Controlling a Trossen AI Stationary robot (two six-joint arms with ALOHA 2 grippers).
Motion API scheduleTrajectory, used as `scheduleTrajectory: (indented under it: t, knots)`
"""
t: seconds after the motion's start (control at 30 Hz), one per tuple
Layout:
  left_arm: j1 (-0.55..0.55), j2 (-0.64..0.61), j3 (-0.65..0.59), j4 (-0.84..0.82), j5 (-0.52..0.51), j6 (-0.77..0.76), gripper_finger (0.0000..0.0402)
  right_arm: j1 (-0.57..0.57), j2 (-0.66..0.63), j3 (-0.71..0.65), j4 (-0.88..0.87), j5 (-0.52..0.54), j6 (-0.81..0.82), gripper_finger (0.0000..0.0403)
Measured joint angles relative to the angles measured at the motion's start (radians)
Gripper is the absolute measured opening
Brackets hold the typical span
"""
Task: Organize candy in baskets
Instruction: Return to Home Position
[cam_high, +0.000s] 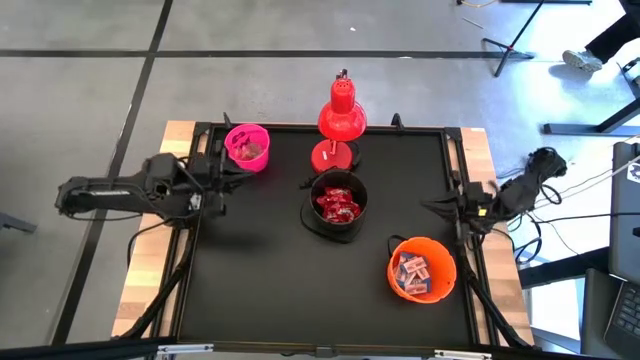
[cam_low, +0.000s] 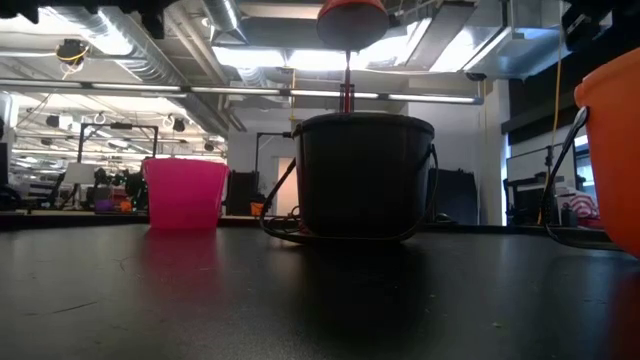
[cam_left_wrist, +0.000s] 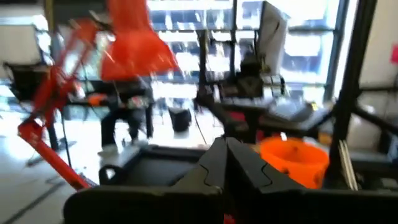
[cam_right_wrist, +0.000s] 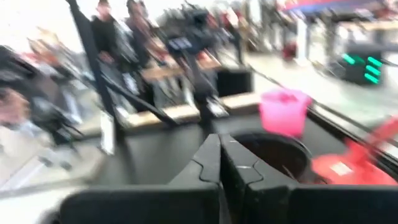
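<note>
Orange bucket (cam_high: 449, 262) holds white-and-blue candy (cam_high: 412, 270); left pincer (cam_high: 233, 172) and right pincer (cam_high: 428, 205) sit closed at table (cam_high: 260, 270) edges.

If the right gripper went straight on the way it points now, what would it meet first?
Probably the black bucket: it stands directly ahead of the right gripper, with the pink bucket beyond. Height is unclear, so it might pass over the rim.

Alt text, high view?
On a black table: a pink bucket back left, a black bucket of red candy at centre, an orange bucket of white-and-blue candy front right. Behind the black bucket, a red lamp; left hand and right hand sit at the table's sides.
</note>
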Motion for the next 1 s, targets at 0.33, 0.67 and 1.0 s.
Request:
scheduleTrajectory:
  t: [0.33,0.67,1.0]
  knots:
    - [0.070,-0.237,-0.078,0.005,0.100,-0.020,0.0000,-0.244,-0.161,-0.139,0.123,-0.282,-0.104,0.0001]
    - [0.070,-0.502,-0.280,0.003,0.081,-0.026,0.0000,-0.396,-0.177,-0.156,0.100,-0.466,-0.134,0.0000]
    - [0.070,-0.501,-0.425,0.150,0.160,-0.063,0.0000,-0.400,-0.324,-0.290,0.202,-0.410,-0.205,0.0000]
